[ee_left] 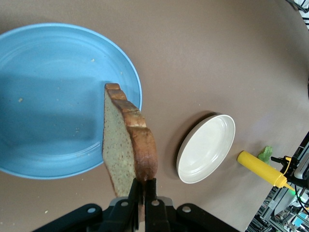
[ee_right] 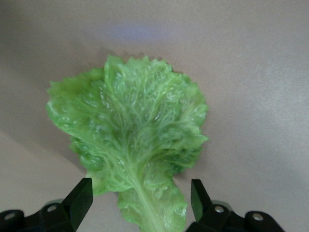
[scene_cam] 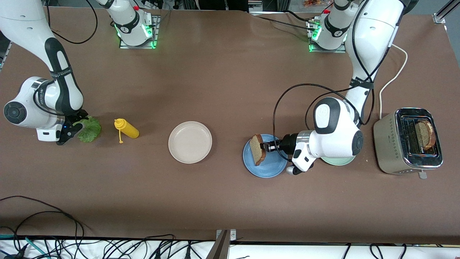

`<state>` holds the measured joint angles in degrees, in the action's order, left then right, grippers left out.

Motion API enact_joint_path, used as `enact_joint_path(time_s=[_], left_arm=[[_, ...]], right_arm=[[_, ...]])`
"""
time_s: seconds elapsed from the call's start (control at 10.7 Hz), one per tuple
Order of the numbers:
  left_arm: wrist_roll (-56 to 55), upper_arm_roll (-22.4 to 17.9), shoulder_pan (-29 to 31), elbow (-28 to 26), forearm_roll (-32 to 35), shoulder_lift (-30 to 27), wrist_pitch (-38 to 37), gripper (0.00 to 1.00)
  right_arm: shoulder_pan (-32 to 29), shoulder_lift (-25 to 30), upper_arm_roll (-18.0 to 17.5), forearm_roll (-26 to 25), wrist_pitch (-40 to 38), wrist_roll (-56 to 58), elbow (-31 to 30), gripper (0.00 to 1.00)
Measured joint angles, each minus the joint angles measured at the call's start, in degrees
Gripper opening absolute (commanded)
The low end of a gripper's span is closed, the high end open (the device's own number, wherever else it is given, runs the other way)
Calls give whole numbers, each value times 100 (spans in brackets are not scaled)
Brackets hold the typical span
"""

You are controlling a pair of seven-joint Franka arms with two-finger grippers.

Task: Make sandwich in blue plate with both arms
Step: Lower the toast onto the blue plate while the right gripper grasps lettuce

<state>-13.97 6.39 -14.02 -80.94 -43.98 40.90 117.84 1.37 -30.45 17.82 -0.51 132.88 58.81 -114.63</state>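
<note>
- Front view: brown matte surface (scene_cam: 222, 90) carries everything; both arm bases sit along its top edge.
- Silver two-slot toaster (scene_cam: 408, 141) at the left arm's end w/ a second brown wholemeal slice (scene_cam: 426, 134) standing in a slot, prob. waiting as the sandwich's top layer.
- Round mid-blue plate (scene_cam: 273, 167) w/ shallow rim, beside a pale mint-green plate (scene_cam: 337, 160) mostly hidden under the left arm. Blue plate bare apart from crumbs, so assembly looks barely begun.
- Beige-white round plate (scene_cam: 190, 142) mid-surface, empty, not part of the job.
- Ruffled green lettuce leaf (ee_right: 130, 145) flat on the surface at the right arm's end, stem toward the right pincer (ee_right: 140, 198). Pincer set wide, one finger each side of the stem, nothing gripped yet; looks lined up to nip the stem, the stiffest part.
- Squarish brown bread slice w/ darker crust (ee_left: 128, 137) held on edge over the blue plate's rim; left pincer (ee_left: 143, 193) clamped tight on the crust edge. Pinching the crust prob. avoids crushing the crumb; slice needs tipping flat before release.
- Yellow squeeze bottle (scene_cam: 126, 129) lying on its side near the lettuce, untouched.
</note>
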Motion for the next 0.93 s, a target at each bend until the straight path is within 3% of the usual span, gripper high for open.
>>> enact_joint_path(time_s=[0.09, 0.28, 0.93], left_arm=[[26, 0, -30, 0, 0, 40, 132, 0], [62, 0, -100, 3, 0, 111, 283, 0], [755, -80, -63, 17, 0, 191, 312, 0]], right_arm=[[-16, -47, 0, 0, 32, 4, 0, 35], [-63, -67, 1, 57, 50, 5, 0, 1], [-81, -50, 3, 148, 45, -3, 22, 0]])
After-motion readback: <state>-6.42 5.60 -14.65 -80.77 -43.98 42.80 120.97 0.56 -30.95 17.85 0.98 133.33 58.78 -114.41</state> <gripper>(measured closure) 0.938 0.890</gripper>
